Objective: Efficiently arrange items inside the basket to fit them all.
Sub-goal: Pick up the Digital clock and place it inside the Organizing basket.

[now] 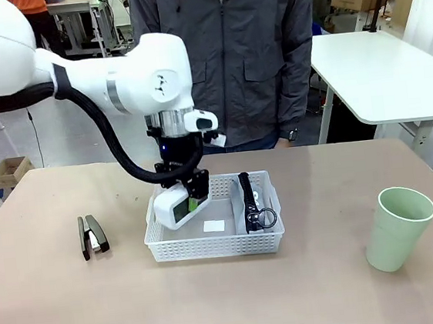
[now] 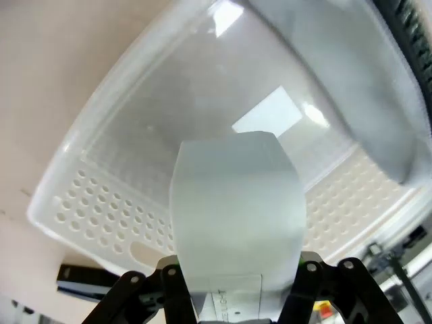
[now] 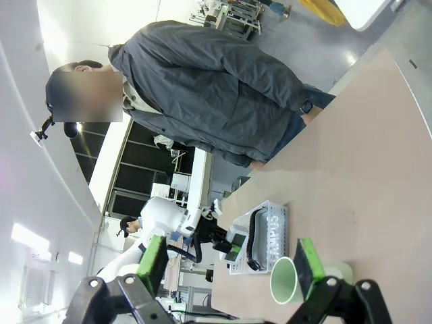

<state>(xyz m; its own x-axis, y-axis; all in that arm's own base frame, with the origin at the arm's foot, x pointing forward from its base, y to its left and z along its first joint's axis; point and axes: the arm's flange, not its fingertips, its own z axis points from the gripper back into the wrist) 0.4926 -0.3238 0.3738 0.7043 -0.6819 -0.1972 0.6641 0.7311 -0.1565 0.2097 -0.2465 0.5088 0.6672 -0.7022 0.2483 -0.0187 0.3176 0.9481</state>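
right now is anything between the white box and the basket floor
Nothing visible. The left gripper holds the white box over the basket, above its open left half; the pouch lies along its right side.

The right claw gapes wide. Beyond it the pale green cup stands on the desk near the white basket.

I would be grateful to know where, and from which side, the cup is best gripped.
Probably the rim, from above: the cup stands upright, mouth open, apart from the basket, so one finger can go inside and one outside the wall. Its body widens upward and looks wide for a side grip.
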